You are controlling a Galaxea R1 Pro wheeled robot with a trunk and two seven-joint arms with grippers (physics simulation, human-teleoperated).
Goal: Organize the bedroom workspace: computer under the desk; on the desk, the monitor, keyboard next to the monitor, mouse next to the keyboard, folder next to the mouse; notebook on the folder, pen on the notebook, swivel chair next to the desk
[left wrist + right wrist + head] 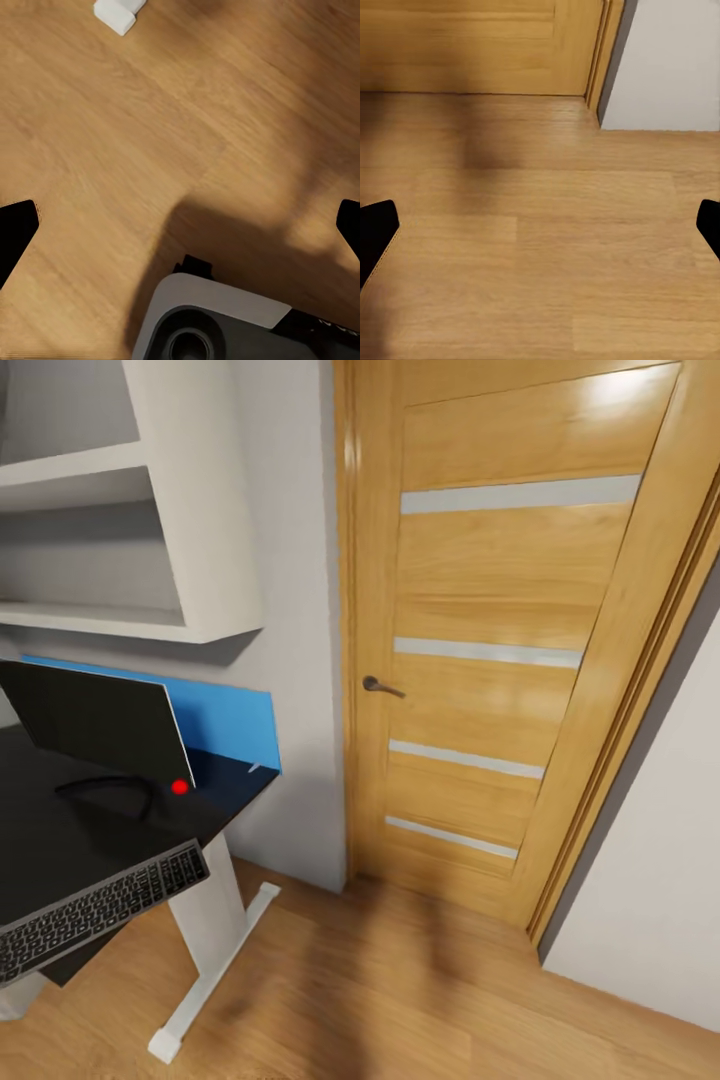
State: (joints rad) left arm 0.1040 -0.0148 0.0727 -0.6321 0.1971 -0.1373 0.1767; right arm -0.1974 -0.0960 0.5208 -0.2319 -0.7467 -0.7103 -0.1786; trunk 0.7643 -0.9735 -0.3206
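The glossy black desk stands at the left of the head view on a white leg. On it is the monitor, a black screen with a red dot at its lower corner. The keyboard, with dark keys in a silvery frame, lies at the desk's front edge and partly overhangs it. My left gripper is open over bare wood floor, near the desk's white foot. My right gripper is open over the floor in front of the door, with nothing between its fingers.
A closed wooden door with a dark lever handle fills the middle. A white wall shelf hangs above the desk, and a blue panel stands behind it. My grey base is below the left gripper. A white wall is right of the door.
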